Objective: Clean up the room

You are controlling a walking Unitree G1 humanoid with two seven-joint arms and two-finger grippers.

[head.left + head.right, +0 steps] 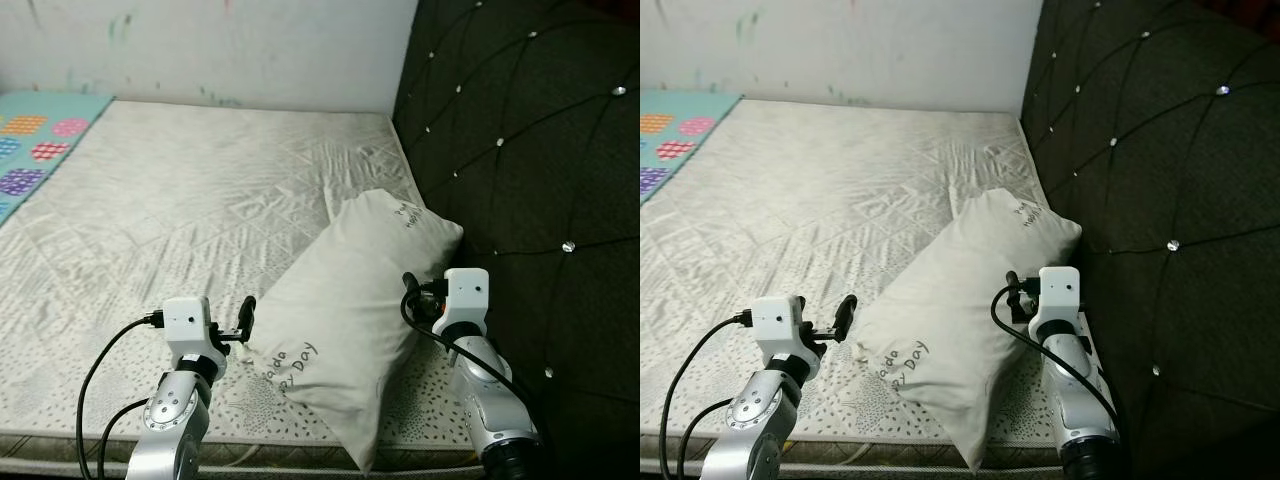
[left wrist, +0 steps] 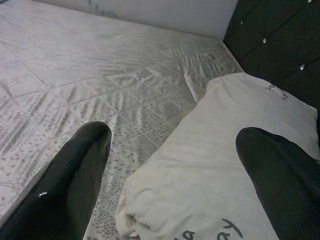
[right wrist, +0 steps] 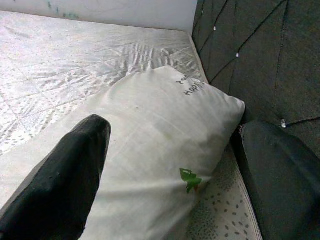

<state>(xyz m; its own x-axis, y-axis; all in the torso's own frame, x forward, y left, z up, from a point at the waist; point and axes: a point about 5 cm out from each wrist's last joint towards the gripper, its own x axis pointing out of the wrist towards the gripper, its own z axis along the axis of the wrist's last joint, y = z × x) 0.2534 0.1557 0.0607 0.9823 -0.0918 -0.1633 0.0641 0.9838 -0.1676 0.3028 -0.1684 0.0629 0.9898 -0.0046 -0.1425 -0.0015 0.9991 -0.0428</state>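
Note:
A cream pillow (image 1: 350, 300) with dark lettering lies slanted on the bare mattress (image 1: 200, 190), its far end close to the dark headboard. My left gripper (image 1: 240, 325) is open at the pillow's near left corner. In the left wrist view its fingers (image 2: 75, 170) straddle that corner of the pillow (image 2: 220, 165) without closing on it. My right gripper (image 1: 415, 295) is open at the pillow's right side, between pillow and headboard. The right wrist view has one finger (image 3: 65, 175) over the pillow (image 3: 160, 130) and the other by the headboard.
A black tufted headboard (image 1: 530, 150) with shiny studs rises along the right. A white scuffed wall (image 1: 250, 40) closes the far side. A teal play mat (image 1: 35, 140) with coloured spots lies at the far left. The mattress's front edge (image 1: 300, 440) is just below my arms.

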